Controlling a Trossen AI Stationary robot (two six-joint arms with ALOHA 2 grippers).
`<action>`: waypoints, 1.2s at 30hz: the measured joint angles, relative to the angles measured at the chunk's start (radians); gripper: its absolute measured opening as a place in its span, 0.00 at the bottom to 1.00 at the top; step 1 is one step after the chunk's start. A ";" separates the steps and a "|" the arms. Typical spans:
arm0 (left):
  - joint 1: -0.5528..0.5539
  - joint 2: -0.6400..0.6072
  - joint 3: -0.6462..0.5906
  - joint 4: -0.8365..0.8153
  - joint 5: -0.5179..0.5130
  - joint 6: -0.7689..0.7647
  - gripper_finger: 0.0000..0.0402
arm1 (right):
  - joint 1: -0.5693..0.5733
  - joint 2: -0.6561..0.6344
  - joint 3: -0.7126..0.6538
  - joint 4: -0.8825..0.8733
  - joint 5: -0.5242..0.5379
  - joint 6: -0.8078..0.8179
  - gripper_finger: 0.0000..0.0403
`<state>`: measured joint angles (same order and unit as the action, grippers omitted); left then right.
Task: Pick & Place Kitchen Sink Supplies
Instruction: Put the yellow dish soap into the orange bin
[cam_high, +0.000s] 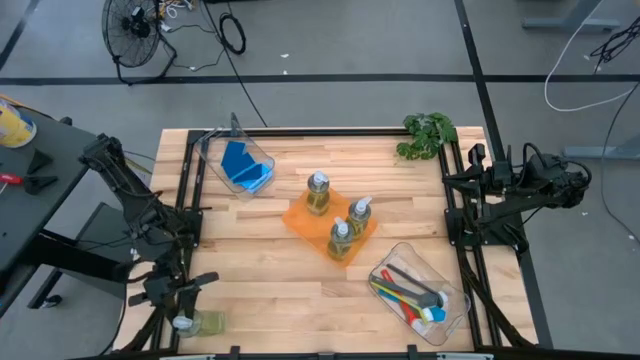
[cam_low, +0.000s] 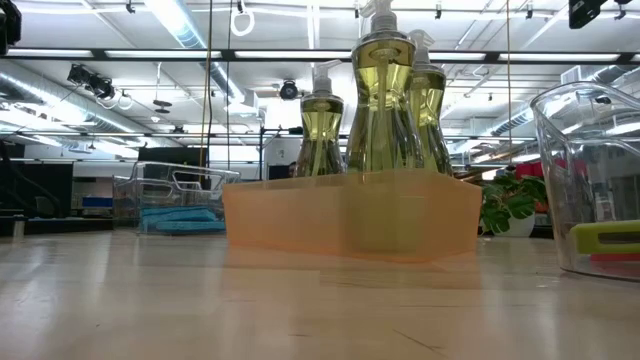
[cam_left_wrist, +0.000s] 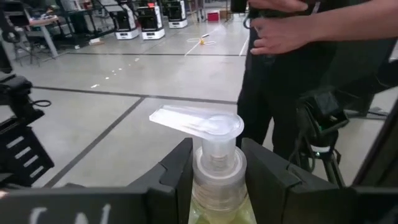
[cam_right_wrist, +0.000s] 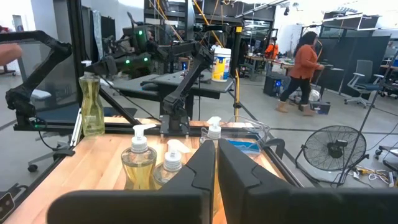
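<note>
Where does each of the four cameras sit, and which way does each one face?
High view: overhead, looking down on the table; both arms show, left gripper holding a soap bottle.
Low view: at tabletop height, facing the orange tray with three bottles; no arm shows.
Left wrist view: on the left arm, its fingers clamping that bottle's neck, a person beyond.
Right wrist view: on the right arm, shut right gripper facing across the table.
Shared: high and right wrist views both show the sponge bin.

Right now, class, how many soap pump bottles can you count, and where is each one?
4: three stand in the orange tray mid-table; the left gripper holds the fourth at the table's near-left corner.
</note>
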<state>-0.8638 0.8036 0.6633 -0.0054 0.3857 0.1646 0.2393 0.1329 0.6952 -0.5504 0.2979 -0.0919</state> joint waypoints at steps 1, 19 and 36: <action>0.006 0.000 0.015 -0.018 0.002 0.000 0.30 | 0.000 0.000 0.000 0.000 0.000 0.000 0.05; 0.161 0.001 0.262 -0.222 0.003 0.030 0.30 | 0.000 0.000 0.000 0.000 0.000 0.000 0.05; 0.347 0.018 0.345 -0.279 -0.232 0.004 0.30 | 0.000 0.000 0.000 0.000 0.000 0.000 0.05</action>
<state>-0.5167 0.8212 1.0088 -0.2841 0.1542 0.1685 0.2391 0.1329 0.6952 -0.5503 0.2981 -0.0921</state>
